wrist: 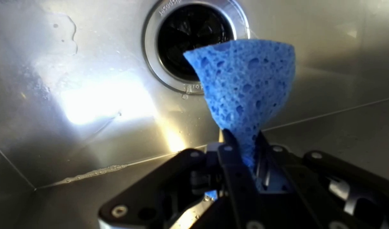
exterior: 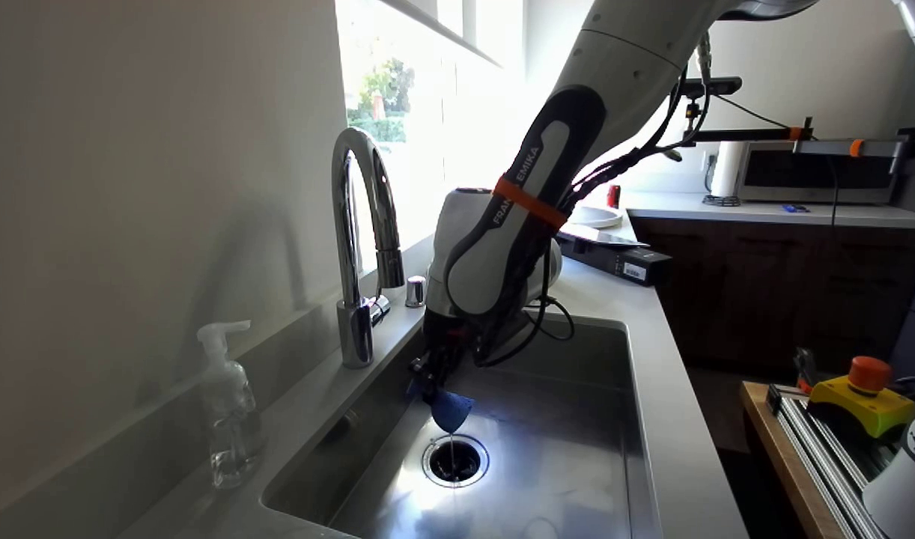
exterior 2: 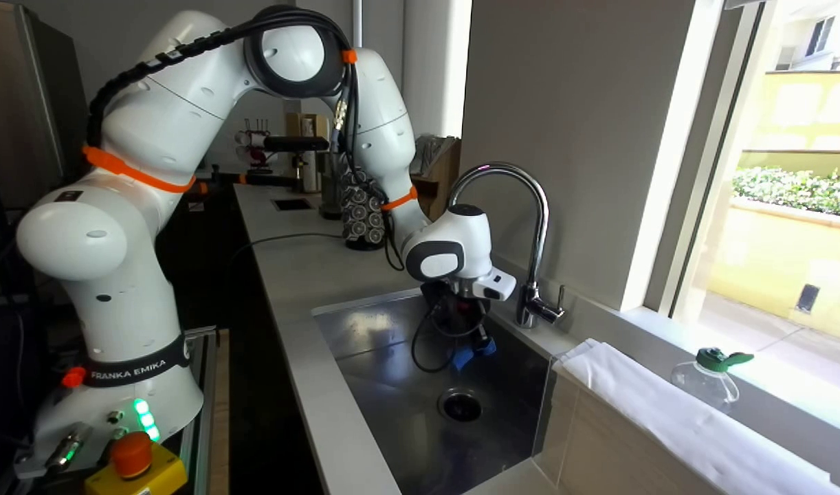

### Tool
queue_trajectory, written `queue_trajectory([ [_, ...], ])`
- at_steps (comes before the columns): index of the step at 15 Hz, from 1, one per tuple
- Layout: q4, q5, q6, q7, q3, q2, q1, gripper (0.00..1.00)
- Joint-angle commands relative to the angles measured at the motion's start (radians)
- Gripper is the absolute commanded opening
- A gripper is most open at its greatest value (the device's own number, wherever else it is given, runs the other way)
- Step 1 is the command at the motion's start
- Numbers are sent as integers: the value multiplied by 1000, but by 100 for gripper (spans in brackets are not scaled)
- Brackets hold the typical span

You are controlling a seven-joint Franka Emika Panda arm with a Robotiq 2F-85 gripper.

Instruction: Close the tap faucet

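The tap faucet stands upright on the counter, just beside the sink, between it and the wall, its chrome spout arching high above the rim. A small side lever juts from the thick base; which way it is set cannot be told. In an exterior view the tip of the spout is hidden behind the arm.

The arm reaches over the sink and bends down into it. Within the sink, the end effector is clamped on a blue sponge, its two fingers pinching the material to a narrow neck while the free end fans out. The sponge hangs above the sink floor near the drain, and in an exterior view a thin trickle of water drops from its tip toward the drain opening. Wet patches and droplets mark the sink floor, and a beaded line of water runs along a seam at the foot of the sink wall.

A clear soap dispenser with a white pump stands near a corner of the sink. At one end of the sink, in an exterior view, lie a white cloth and, next to it, a clear bottle with a green top.
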Motion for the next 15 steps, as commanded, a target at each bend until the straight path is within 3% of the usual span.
queue_trajectory([
  [1,-27,-6,14,-7,11,-21,-12,4],
  [6,-25,-8,11,-3,6,-19,-8,4],
  [7,-25,-8,11,-2,4,-19,-7,10],
  [8,-24,-7,9,-1,6,-19,-8,40],
  [10,-22,-7,6,0,5,-18,-8,42],
  [15,-18,-11,-1,3,-3,-15,-3,80],
])
